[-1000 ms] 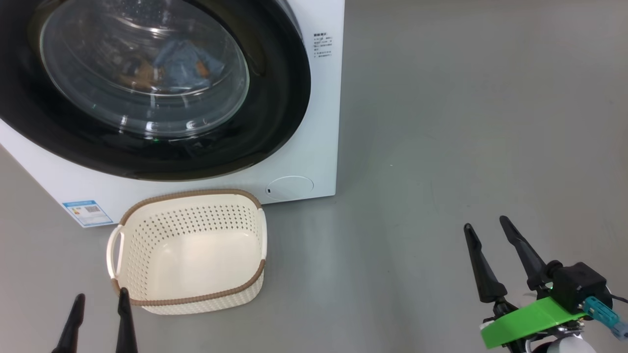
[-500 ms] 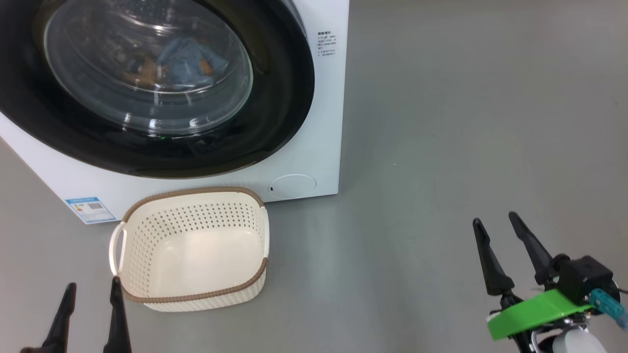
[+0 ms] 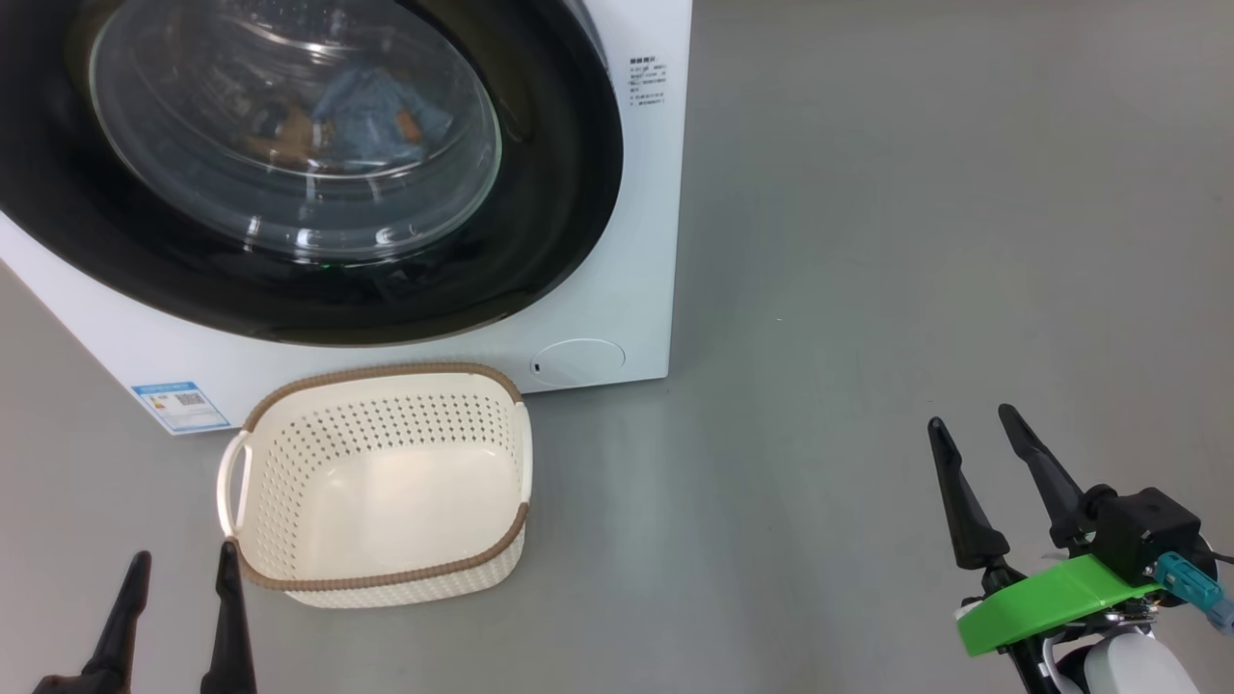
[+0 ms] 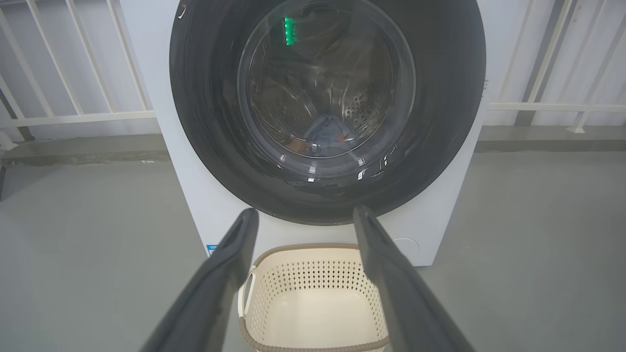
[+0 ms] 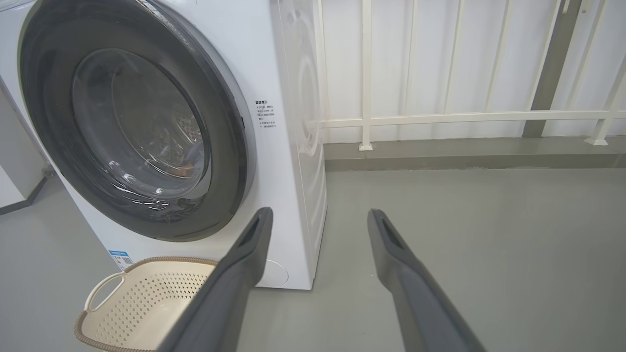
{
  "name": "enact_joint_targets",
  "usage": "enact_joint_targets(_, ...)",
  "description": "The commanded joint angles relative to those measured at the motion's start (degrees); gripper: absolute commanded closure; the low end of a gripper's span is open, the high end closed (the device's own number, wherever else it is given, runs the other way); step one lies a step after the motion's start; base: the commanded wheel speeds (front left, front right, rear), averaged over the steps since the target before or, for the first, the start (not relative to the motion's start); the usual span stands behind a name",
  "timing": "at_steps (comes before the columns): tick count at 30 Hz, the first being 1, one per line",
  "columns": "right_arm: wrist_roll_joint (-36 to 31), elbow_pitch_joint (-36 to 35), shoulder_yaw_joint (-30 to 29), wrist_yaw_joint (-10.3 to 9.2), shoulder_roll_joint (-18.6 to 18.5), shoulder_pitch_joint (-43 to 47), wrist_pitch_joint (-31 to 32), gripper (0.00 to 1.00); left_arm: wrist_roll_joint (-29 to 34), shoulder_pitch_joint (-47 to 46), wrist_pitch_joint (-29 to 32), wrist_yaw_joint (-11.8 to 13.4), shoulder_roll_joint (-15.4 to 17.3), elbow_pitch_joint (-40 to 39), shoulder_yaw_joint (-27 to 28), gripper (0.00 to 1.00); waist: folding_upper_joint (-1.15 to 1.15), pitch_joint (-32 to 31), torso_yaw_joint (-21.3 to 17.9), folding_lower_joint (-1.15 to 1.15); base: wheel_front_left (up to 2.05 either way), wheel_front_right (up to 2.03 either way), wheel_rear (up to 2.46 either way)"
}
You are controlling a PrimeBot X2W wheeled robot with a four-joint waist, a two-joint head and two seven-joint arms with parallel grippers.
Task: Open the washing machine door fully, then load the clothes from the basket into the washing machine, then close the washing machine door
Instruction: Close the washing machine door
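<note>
The washing machine (image 3: 648,241) is white; the washing machine door (image 3: 554,193) has a glossy black rim. The basket (image 3: 318,453) is cream, dotted with holes, brown woven rim. The clothes (image 3: 371,101) are light-blue with orange-brown.

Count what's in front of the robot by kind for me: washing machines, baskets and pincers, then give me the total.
washing machine: 1
basket: 1
pincers: 2, the left pincer and the right pincer, both open
Total: 4
</note>
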Motion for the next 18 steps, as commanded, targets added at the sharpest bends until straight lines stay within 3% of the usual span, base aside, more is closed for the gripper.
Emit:
enact_joint_targets(1, -0.05, -1.20, 1.52, -0.34, -0.45, -1.88, -0.26, 0.00, 0.86, -2.36, -0.32, -0.13, 0.91, -1.12, 2.10, 0.00, 0.00, 0.02, 0.02, 0.00, 0.00, 0.00, 0.00)
enact_joint_targets(18, -0.07, -1.03, 1.31, -0.34, 0.04, -1.26, -0.26, 0.00, 0.87, -2.16, -0.32, -0.61, 0.89, -1.36, 2.35, 0.00, 0.00, -0.28, -0.21, 0.00, 0.00, 0.00, 0.00)
